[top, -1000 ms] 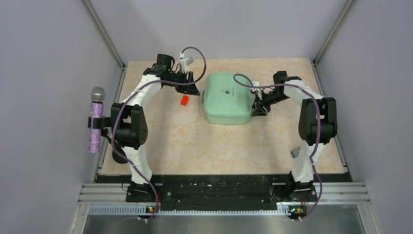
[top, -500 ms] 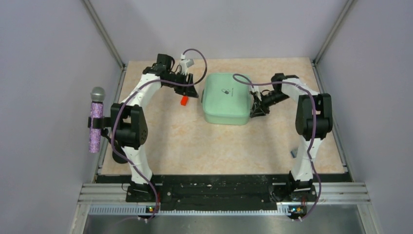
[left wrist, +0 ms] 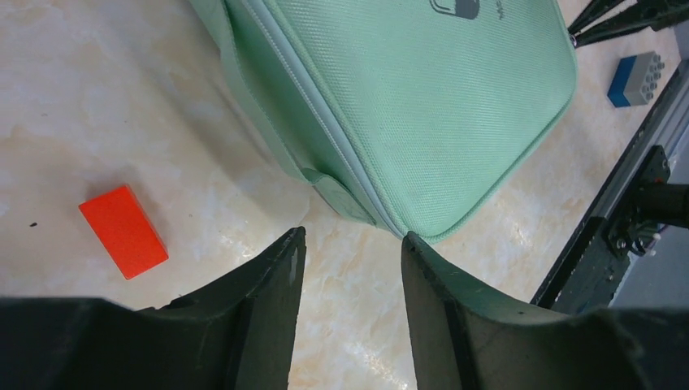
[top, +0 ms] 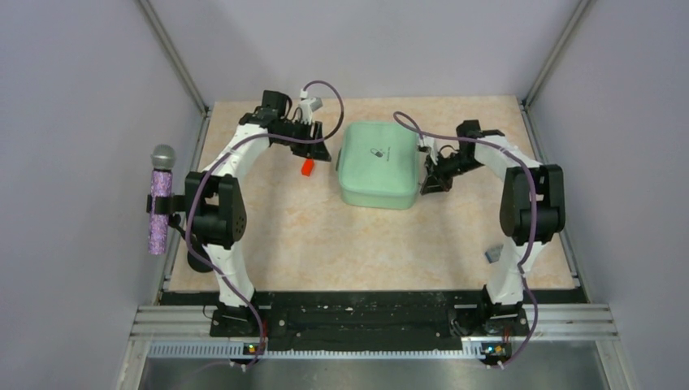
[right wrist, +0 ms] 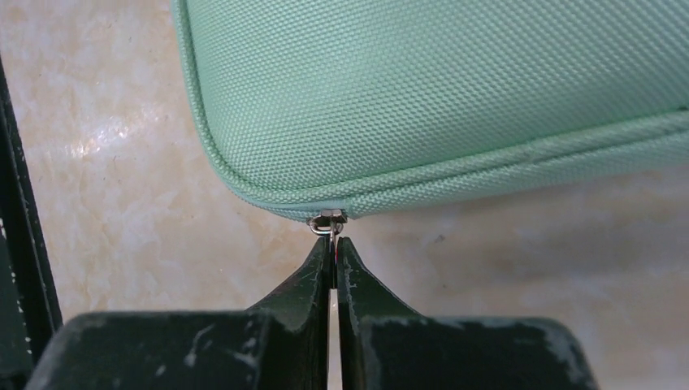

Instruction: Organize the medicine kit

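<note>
My right hand (right wrist: 334, 253) is pinched shut on the zip pull (right wrist: 327, 220) of the medicine kit (right wrist: 455, 89), left hand (left wrist: 349, 248) open, empty. A tug might drag the kit.

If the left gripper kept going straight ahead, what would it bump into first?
Probably the near corner of the medicine kit, straight ahead of the open left gripper, though depth is hard to judge.

The medicine kit (right wrist: 455, 89) is mint woven cloth, matt and finely grained. Its zip pull (right wrist: 328, 221) is small, shiny metal. The desk (left wrist: 97, 97) is pale and marbled with a soft sheen. The red block (left wrist: 123, 231) looks smooth and matt, perhaps plastic. The right gripper (right wrist: 334, 246) is matt black and scuffed.
</note>
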